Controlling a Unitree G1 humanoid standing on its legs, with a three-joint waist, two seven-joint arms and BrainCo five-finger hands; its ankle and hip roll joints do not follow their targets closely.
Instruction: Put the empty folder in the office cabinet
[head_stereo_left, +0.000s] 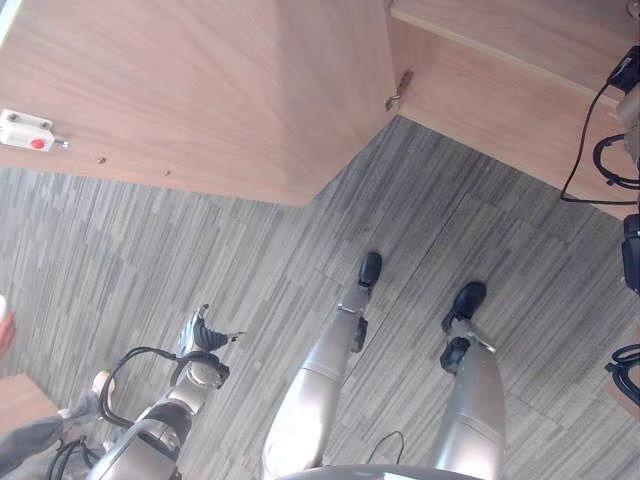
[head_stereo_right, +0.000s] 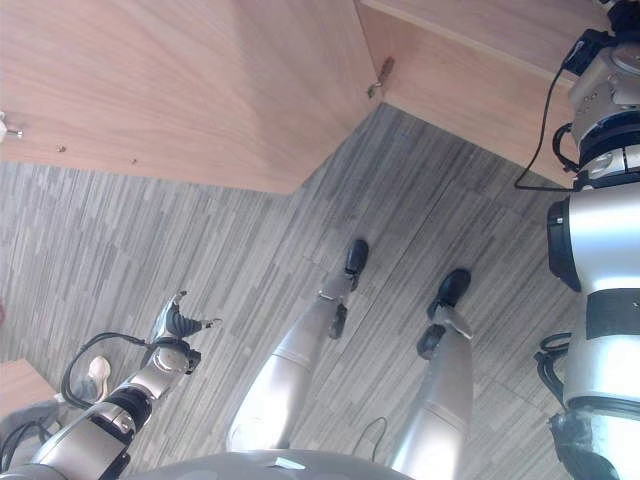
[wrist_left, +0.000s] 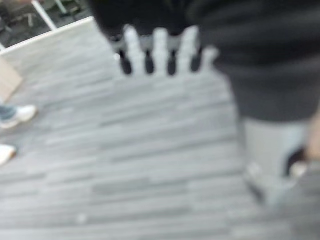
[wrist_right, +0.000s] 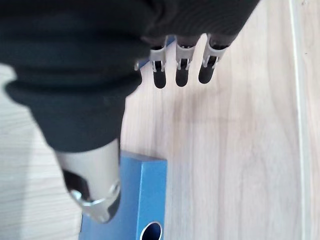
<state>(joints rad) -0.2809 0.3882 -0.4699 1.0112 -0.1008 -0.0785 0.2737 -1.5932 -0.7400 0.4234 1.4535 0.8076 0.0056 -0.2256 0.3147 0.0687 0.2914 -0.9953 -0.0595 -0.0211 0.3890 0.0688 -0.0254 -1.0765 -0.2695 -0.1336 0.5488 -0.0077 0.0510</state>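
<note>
The blue folder (wrist_right: 145, 200) is lying on a pale wood surface right under the right robot hand (wrist_right: 181, 65) — looks like a cabinet shelf, but I can't say which one. Only a corner of the folder shows, with the round finger hole in its spine at the bottom edge; the rest is cut off or hidden behind the thumb. The fingers hang straight and relaxed above the wood, not gripping anything, and the thumb sits just over the folder — can't tell if it touches.

The left robot hand (head_stereo_left: 203, 335) hangs low over the grey striped floor (head_stereo_left: 250, 290), fingers loosely spread, holding nothing. Its own wrist shot is blurry.

The wooden cabinet door (head_stereo_left: 200, 90) stands swung open, with a small white latch with a red dot (head_stereo_left: 27, 131) near its edge. A person's white shoe (wrist_left: 17, 114) shows off to the side.
</note>
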